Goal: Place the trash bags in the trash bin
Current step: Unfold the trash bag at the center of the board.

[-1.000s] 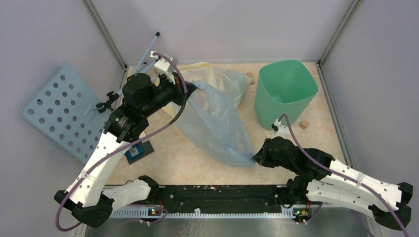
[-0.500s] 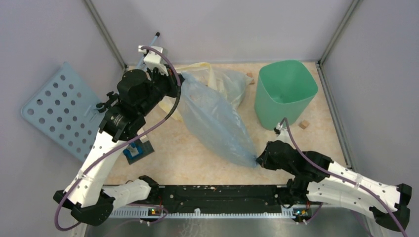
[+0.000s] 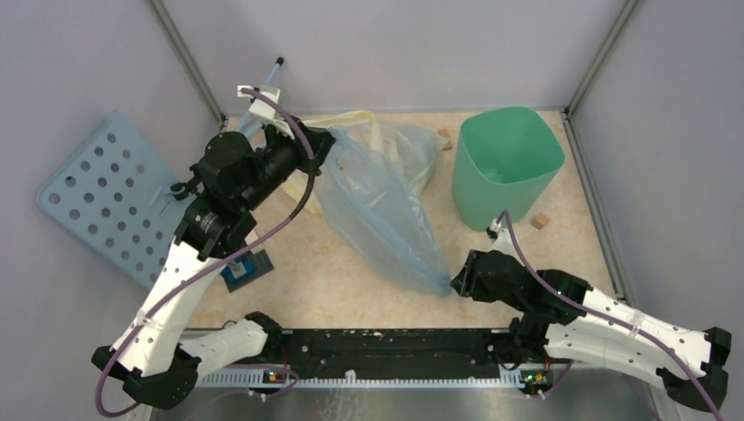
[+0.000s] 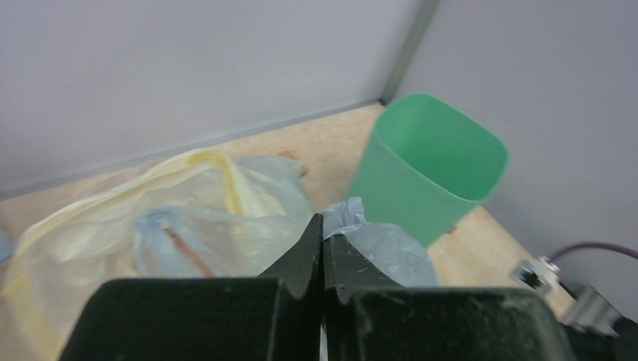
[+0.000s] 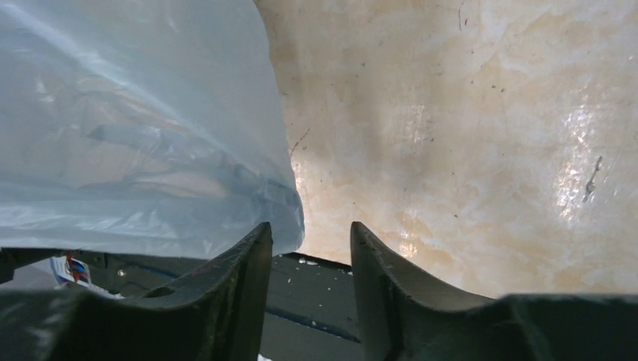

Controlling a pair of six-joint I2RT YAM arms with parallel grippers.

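Note:
The pale-blue see-through trash bag hangs stretched from the back left down to the table's middle. My left gripper is shut on its upper corner; in the left wrist view a crumpled tip of the bag sticks out past the closed gripper. My right gripper stands open beside the bag's lower corner. In the right wrist view the bag's corner reaches past the left finger's tip into the gap between the open gripper fingers. The mint-green trash bin stands upright at the back right, also visible as the bin.
A whitish bag with a yellow rim lies behind the blue one. A pale-blue perforated board leans at the left wall. Small wooden blocks lie near the bin. A small dark-blue item sits under the left arm.
My right gripper has opened and let go of the bag's lower corner. The left gripper has shifted with the upper corner, keeping the bag stretched.

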